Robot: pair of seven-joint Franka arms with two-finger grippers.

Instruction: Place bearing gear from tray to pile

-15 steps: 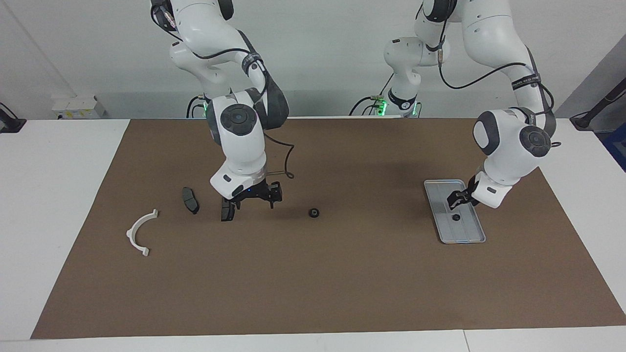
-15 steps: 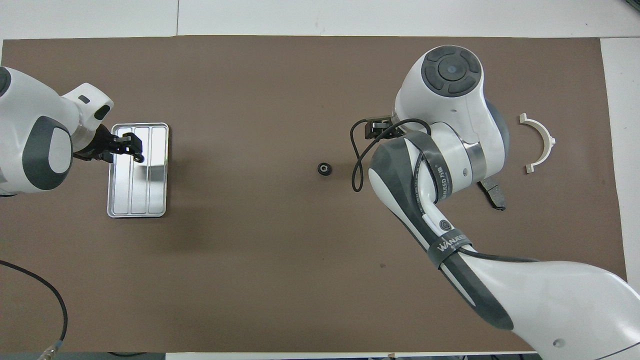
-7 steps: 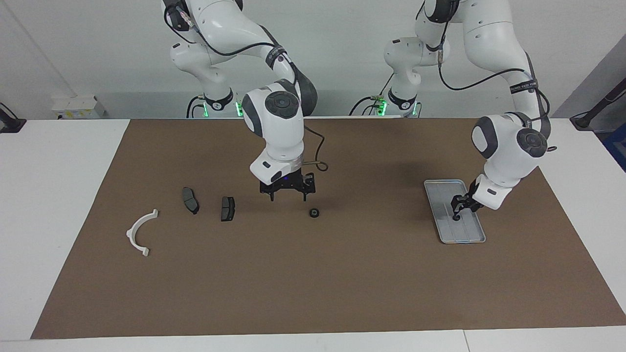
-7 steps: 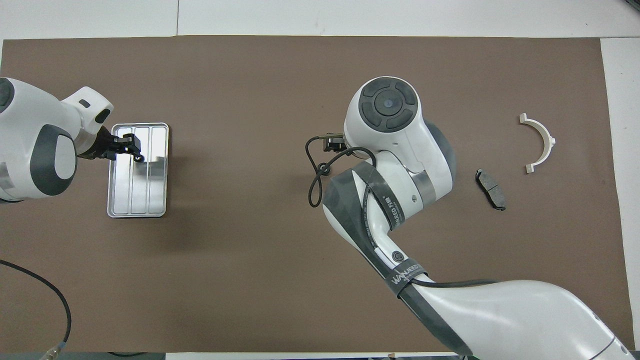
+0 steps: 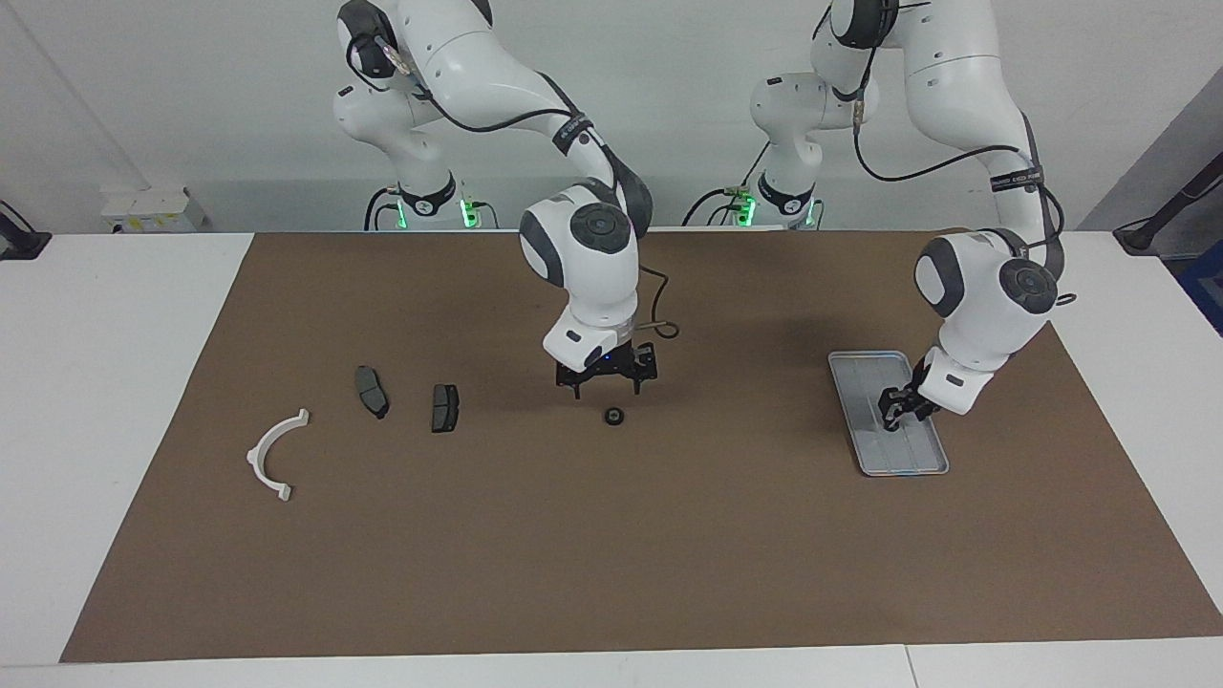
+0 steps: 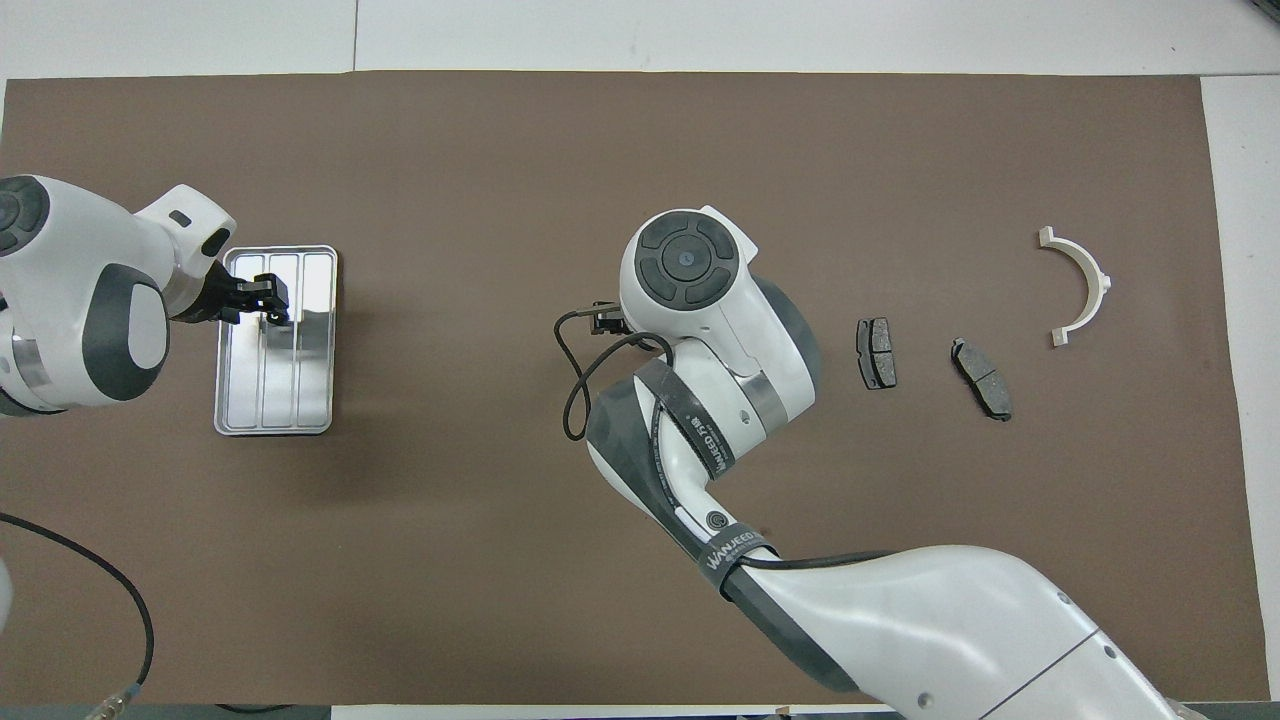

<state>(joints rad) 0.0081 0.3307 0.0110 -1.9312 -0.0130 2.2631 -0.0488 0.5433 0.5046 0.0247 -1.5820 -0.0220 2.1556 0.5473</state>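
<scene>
White walls back a white bench covered by a brown mat; the flat silver-grey ribbed metal tray [image 5: 887, 413] lies toward the left arm's end. The left tool [image 5: 895, 407] is low in the tray, apparently closing on a small black bearing gear, though I cannot tell its grip; a partial pinch could drop it. The right tool [image 5: 608, 378], fingers apart, hovers above another small black ring-shaped gear [image 5: 614, 416] lying mid-mat, well apart from the pile's two dark grey brake-pad plates [image 5: 409, 400] and white half-ring plastic bracket [image 5: 274, 456]; descending off-centre could knock it rolling.
</scene>
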